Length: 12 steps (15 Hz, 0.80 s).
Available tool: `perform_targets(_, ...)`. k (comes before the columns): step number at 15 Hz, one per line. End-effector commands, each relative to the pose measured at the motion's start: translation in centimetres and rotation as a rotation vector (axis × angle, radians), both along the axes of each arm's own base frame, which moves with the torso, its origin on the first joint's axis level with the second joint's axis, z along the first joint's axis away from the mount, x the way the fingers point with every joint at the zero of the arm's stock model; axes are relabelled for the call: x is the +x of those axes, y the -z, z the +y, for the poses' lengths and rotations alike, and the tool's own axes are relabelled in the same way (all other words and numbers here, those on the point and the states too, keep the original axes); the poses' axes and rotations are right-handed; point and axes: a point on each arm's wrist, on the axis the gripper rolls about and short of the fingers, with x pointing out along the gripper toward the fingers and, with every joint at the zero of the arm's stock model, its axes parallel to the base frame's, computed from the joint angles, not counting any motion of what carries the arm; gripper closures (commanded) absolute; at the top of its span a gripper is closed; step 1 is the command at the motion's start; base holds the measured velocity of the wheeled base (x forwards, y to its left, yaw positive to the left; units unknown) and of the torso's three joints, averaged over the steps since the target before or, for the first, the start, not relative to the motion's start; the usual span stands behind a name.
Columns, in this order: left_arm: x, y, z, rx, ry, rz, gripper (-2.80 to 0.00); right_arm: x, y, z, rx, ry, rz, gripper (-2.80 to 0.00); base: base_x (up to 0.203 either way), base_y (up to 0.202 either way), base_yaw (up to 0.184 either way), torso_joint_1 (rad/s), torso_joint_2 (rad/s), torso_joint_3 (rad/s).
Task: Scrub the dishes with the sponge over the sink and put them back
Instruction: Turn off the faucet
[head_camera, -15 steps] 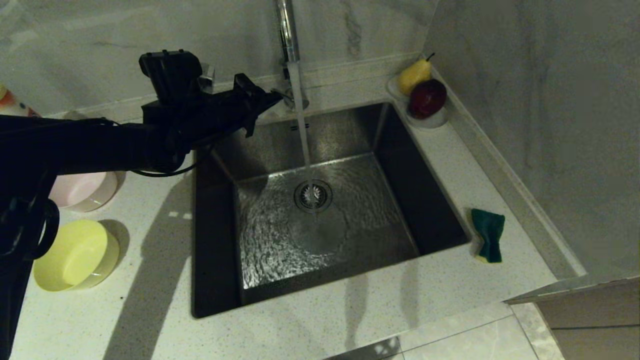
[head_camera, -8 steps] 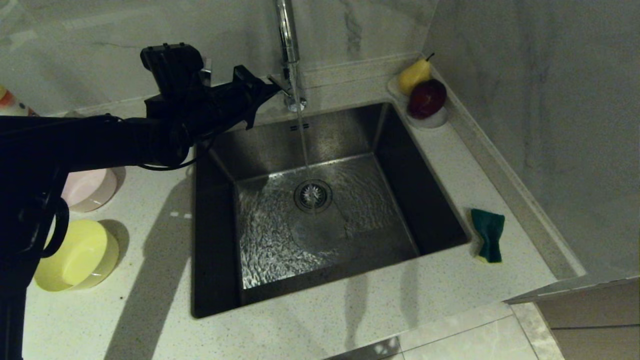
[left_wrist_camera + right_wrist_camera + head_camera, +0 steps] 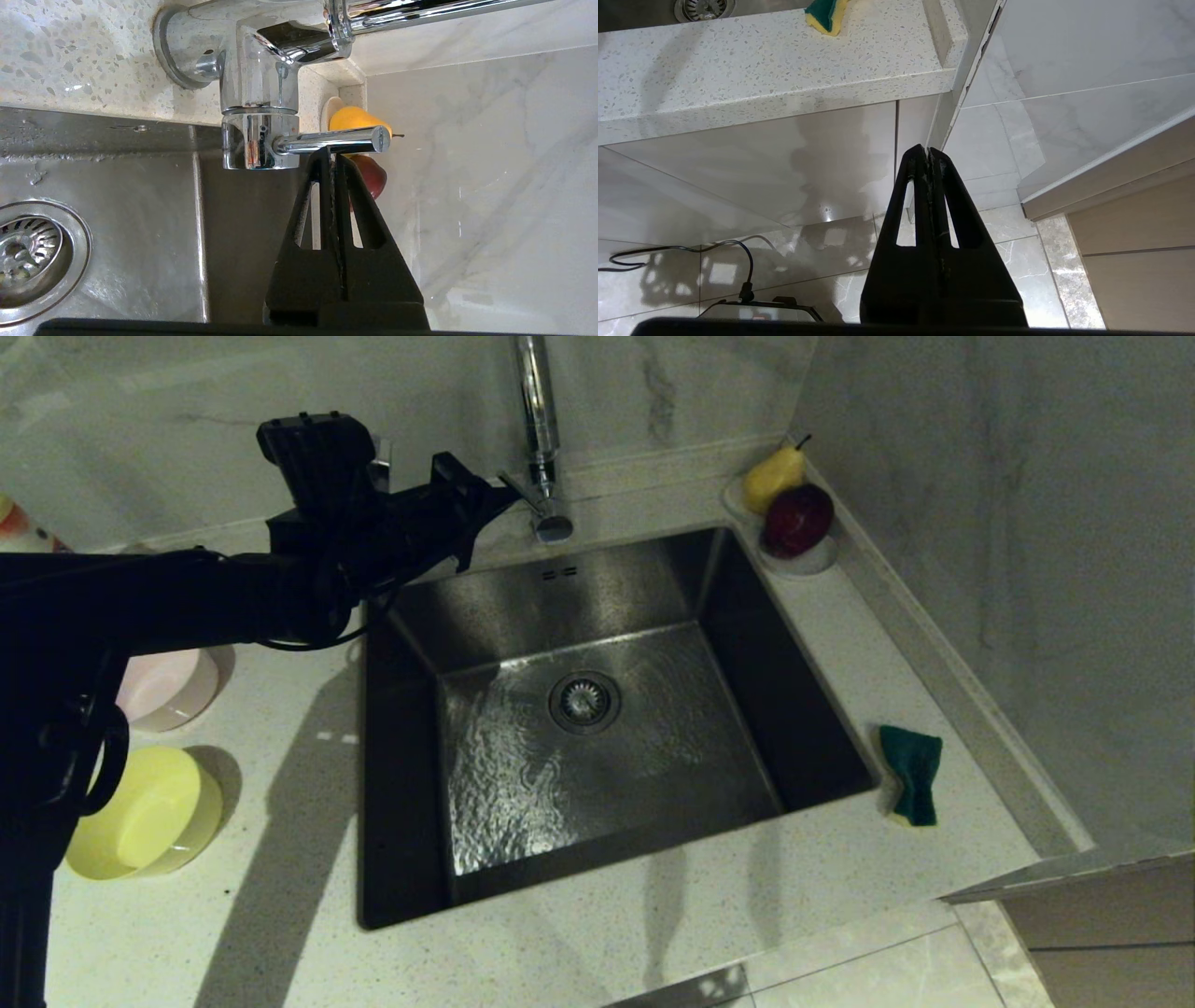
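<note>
The stream that ran from the tap [image 3: 539, 439] into the sink [image 3: 597, 728] a second ago has stopped, and the left gripper [image 3: 504, 497], fingers pressed together on nothing, now rests its tips against the tap's side lever [image 3: 329, 141]. Left of the sink wait the pink bowl [image 3: 168, 686] and yellow bowl [image 3: 145, 812]. The sponge [image 3: 910, 773] lies just right of the sink, long axis running away from the robot, likely the parked right gripper's [image 3: 928, 154] job, its fingers also closed and empty.
</note>
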Motion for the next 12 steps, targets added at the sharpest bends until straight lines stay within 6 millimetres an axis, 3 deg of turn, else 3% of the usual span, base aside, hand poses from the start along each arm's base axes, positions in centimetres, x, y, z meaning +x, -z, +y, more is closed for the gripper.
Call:
perform_targets(1,0.1,0.0,0.3,-0.005,-0.007,0.002,0.00,0.0,0.0,0.0,-0.001,0.000,0.001,0.00,0.000,0.000,0.000,0.000,0.00,0.000)
perform_targets(8,0.1,0.1,0.8,-0.010,-0.049,0.015,0.00,0.0,0.0,0.0,-0.001,0.000,0.001,0.00,0.000,0.000,0.000,0.000,0.00,0.000)
perform_targets(12,-2.9,-2.5,1.3,-0.019,-0.050,-0.023,0.00,0.0,0.0,0.0,-0.001,0.000,0.001,0.00,0.000,0.000,0.000,0.000,0.00,0.000)
